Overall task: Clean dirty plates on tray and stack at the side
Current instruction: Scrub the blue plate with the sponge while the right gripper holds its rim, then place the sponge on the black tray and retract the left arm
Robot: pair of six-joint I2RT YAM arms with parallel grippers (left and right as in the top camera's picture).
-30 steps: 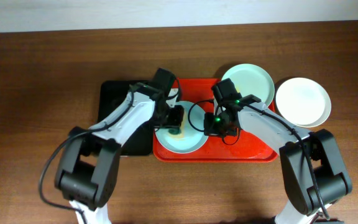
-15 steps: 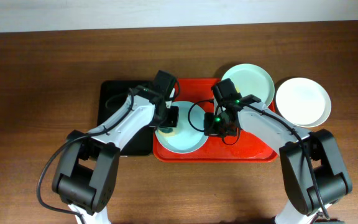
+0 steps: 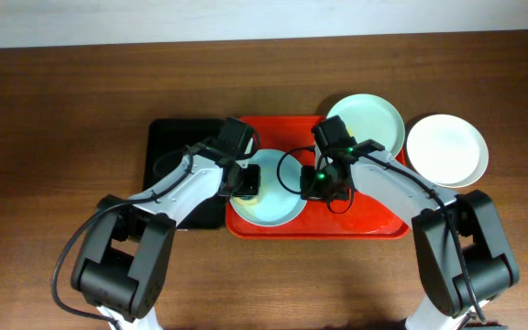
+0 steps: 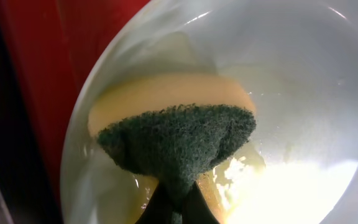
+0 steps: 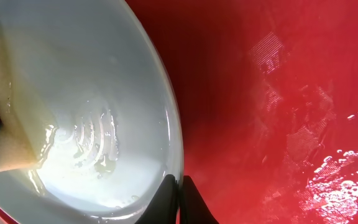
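1. The left gripper (image 3: 244,180), clamped shut on a yellow sponge (image 4: 174,134) with a green scouring face, has slid over the last second from the middle of the blue-green plate (image 3: 280,203) towards its left rim. It is a wiping stroke, with the yellow side pressed down on the plate.
2. The right gripper (image 5: 178,198) has not budged. Its fingers are pinched closed on the plate's right rim, steadying it against the scrubbing.
3. That plate sits in the lower left part of the red tray (image 3: 374,222). In the left wrist view a wet, yellowish film shows beside the sponge, so I'd judge this plate isn't clean yet and needs more passes.
4. A second blue-green plate (image 3: 369,117) lies over the tray's upper right corner. A white plate (image 3: 445,149) rests on the table (image 3: 53,110) just right of the tray. Neither shows a smear from overhead, though it is too small to be sure.
5. No stack has formed. The black tray (image 3: 168,147) at the left holds nothing I can make out.
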